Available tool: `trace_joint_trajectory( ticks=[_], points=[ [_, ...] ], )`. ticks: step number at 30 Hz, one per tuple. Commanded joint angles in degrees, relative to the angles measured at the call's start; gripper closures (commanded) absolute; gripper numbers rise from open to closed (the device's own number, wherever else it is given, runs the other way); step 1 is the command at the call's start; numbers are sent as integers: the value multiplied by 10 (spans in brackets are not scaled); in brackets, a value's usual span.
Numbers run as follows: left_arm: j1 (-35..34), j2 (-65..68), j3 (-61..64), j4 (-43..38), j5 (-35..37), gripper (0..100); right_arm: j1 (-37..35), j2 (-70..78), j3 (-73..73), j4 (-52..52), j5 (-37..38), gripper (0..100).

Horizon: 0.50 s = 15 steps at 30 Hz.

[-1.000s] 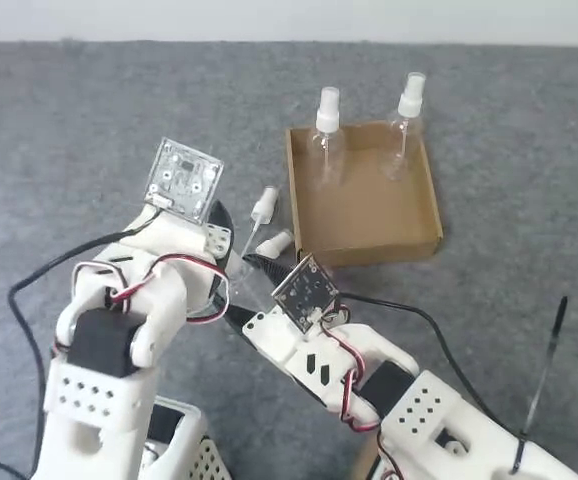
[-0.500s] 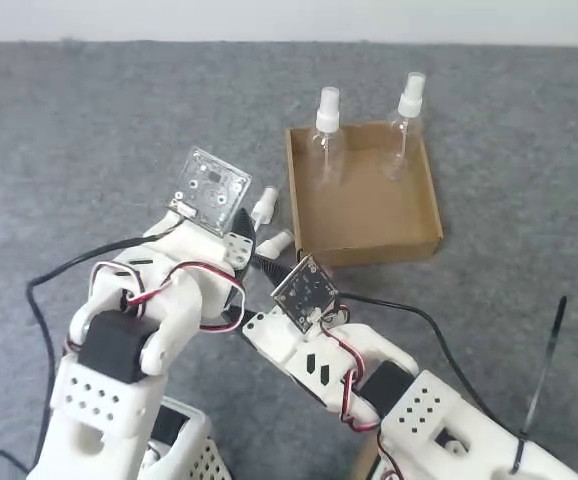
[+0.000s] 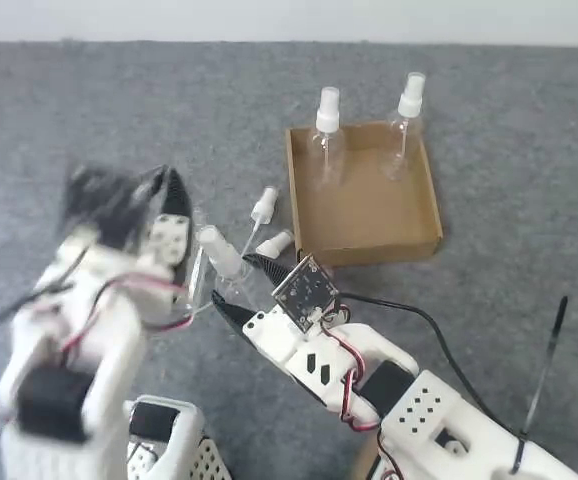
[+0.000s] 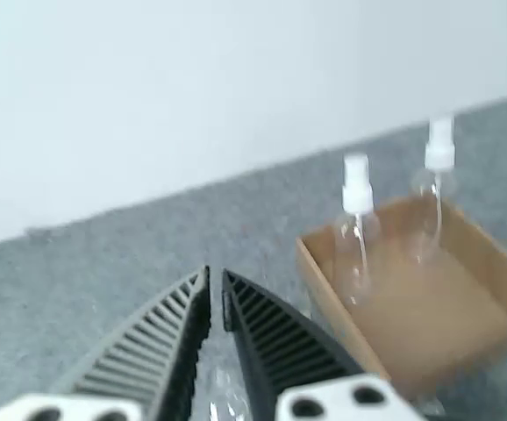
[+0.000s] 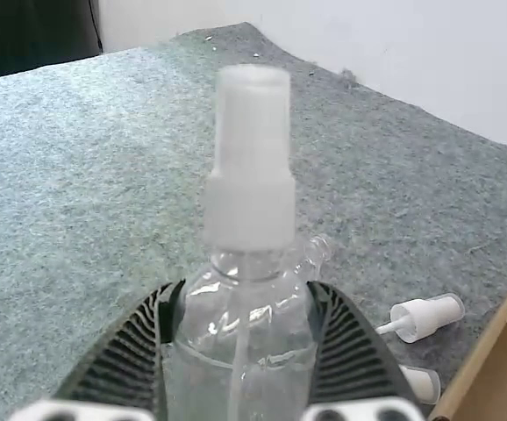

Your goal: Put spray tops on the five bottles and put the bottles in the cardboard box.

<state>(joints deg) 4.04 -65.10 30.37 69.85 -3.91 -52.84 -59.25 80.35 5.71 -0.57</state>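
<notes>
Slippage is the nearest risk: the clear bottle (image 5: 240,351), already fitted with a spray top (image 5: 251,158), is clamped at its shoulders by the right claw (image 5: 243,303) short of the cardboard box (image 3: 369,210), and its smooth wall could twist free. The left claw (image 4: 215,274) is held almost closed on nothing, apart from the box's left wall. Two loose spray tops (image 3: 264,205) just beside that wall could be swept off, and the two capped bottles (image 3: 327,140) at the far wall could be toppled.

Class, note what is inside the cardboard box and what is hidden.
A capped bottle and a second capped bottle stand upright by the cardboard box's far wall. Its near wall hides the floor right behind it.
</notes>
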Motion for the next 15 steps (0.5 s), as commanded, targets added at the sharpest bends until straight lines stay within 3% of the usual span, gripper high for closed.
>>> trace_joint_trajectory(
  ticks=[1,7,15],
  points=[
    [-12,-100,30,-4,29,926,13,-22,-20,22,-4,992],
    [-8,-118,183,-53,31,870,128,-20,-130,137,-6,992],
    [34,-118,319,-151,72,865,224,57,-304,184,-5,992]
  ],
)
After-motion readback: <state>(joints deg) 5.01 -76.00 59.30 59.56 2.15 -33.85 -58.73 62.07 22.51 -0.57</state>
